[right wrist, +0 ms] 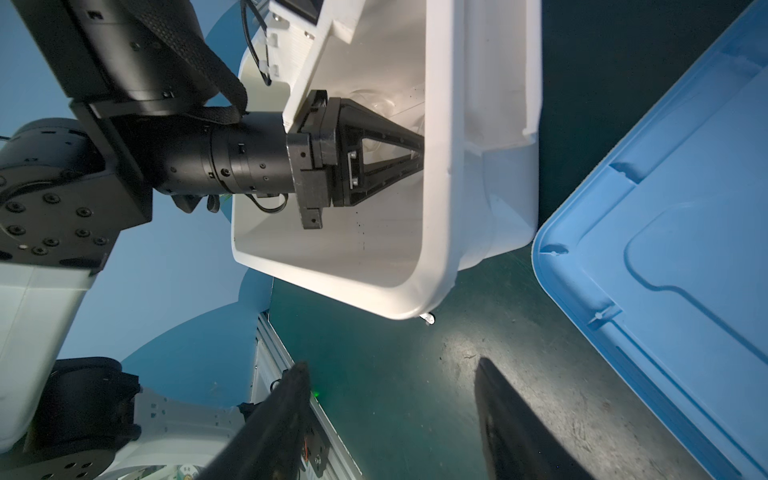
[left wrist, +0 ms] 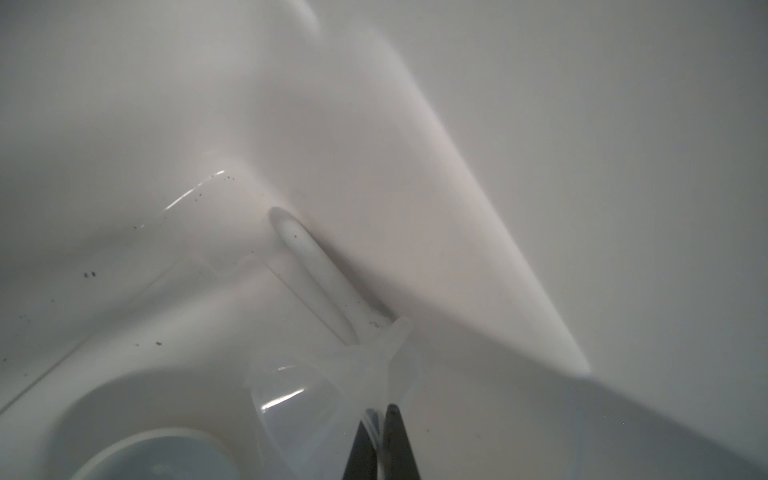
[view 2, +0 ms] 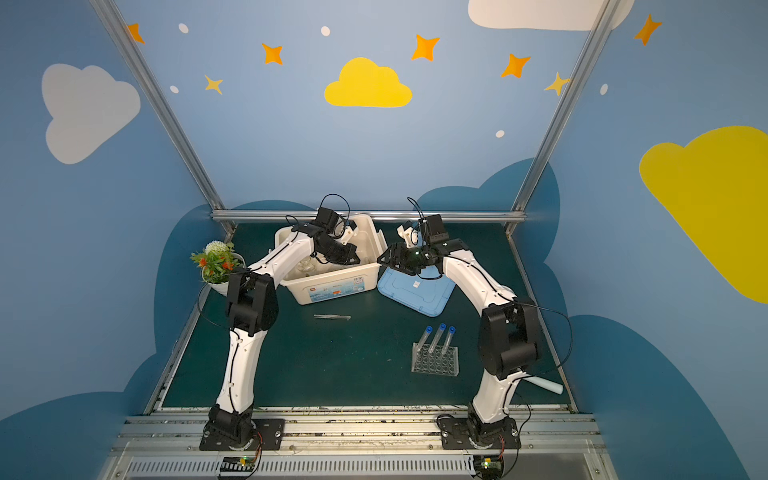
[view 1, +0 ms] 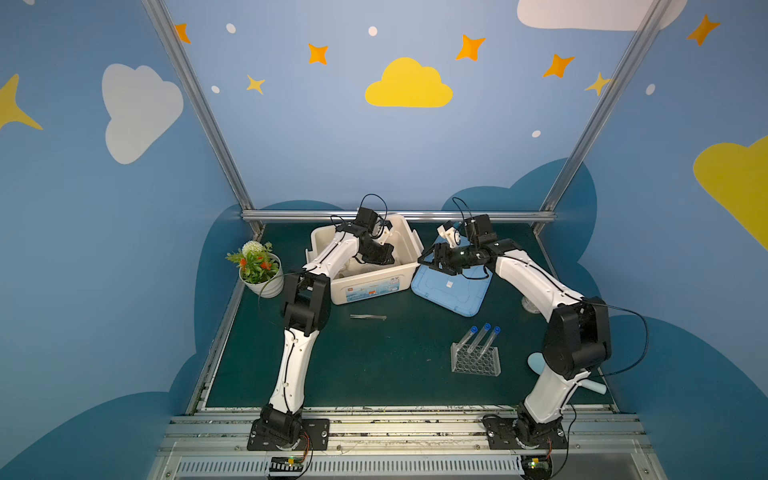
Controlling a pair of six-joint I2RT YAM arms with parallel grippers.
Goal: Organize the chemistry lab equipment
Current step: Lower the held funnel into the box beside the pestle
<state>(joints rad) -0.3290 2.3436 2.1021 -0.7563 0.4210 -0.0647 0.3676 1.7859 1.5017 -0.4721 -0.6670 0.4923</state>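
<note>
While left fingers (left wrist: 400, 442) pinch, it seems, the clear funnel (left wrist: 316, 395) inside the box (view 1: 365, 286), right fingers (right wrist: 513, 428) gape empty; tweezers (view 1: 368, 317), tubes (view 1: 482, 337), rack (view 1: 476, 362) wait outside.

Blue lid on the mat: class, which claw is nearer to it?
Right. The right claw hangs open beside the blue lid; the left claw is inside the white bin, gripping the clear funnel.
</note>
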